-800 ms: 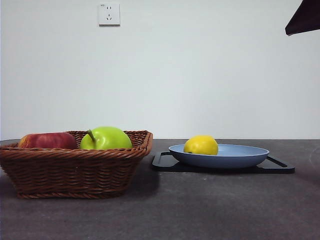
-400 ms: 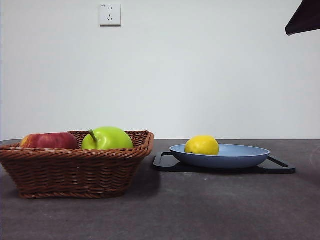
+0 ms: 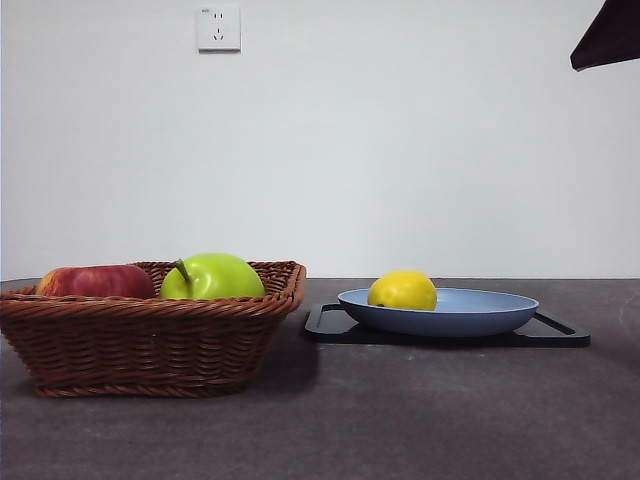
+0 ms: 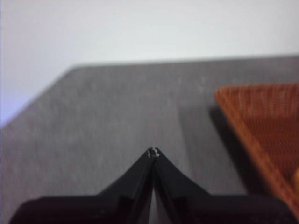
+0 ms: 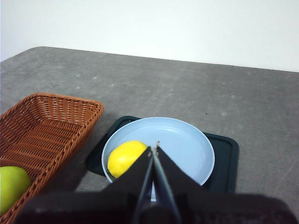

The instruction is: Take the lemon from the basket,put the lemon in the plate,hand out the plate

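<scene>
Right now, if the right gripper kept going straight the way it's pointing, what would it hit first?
Hard to say. The right gripper, shut, is well above the plate and the fruit, but depth along its aim is hard to judge, so what it would meet first can't be told from these views.

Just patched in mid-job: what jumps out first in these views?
The lemon sits in the light blue plate, which rests on a black tray beside the basket. A green apple and a red apple remain in the basket. The right gripper, jaws shut, hangs above the plate; the left gripper, also shut, moves over bare table beside the basket.
</scene>
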Controlling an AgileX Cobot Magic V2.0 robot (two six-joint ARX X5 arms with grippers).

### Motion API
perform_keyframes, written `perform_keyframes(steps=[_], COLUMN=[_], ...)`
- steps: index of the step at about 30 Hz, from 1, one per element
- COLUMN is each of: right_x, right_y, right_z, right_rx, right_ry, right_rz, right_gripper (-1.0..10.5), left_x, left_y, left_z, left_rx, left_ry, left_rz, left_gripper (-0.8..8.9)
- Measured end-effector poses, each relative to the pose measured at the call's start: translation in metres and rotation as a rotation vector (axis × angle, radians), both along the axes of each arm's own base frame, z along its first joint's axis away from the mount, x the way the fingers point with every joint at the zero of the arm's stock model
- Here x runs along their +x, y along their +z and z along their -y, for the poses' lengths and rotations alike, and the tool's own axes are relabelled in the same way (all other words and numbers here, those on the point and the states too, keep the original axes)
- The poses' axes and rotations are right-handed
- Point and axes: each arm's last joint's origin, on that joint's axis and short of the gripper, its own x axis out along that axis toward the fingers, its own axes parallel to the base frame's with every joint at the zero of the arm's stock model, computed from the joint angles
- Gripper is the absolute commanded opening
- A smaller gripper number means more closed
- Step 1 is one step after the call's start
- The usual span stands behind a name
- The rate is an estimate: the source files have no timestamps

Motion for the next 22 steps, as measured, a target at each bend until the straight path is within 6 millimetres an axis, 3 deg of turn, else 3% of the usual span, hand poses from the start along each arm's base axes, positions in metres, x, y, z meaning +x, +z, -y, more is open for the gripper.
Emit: perform_keyframes(steps=[22], right_x=[0.0000], right_y=[0.0000], right_z=[0.0000], right_rx=[0.000], right_ry=[0.000], right_rz=[0.000], right_gripper=[0.0], left_x=[-0.0007], left_y=[-0.0052], left_z=[-0.0004], left_rx=[-0.030], left_ry=[0.006], left_rz=[-0.039], left_gripper=[0.09])
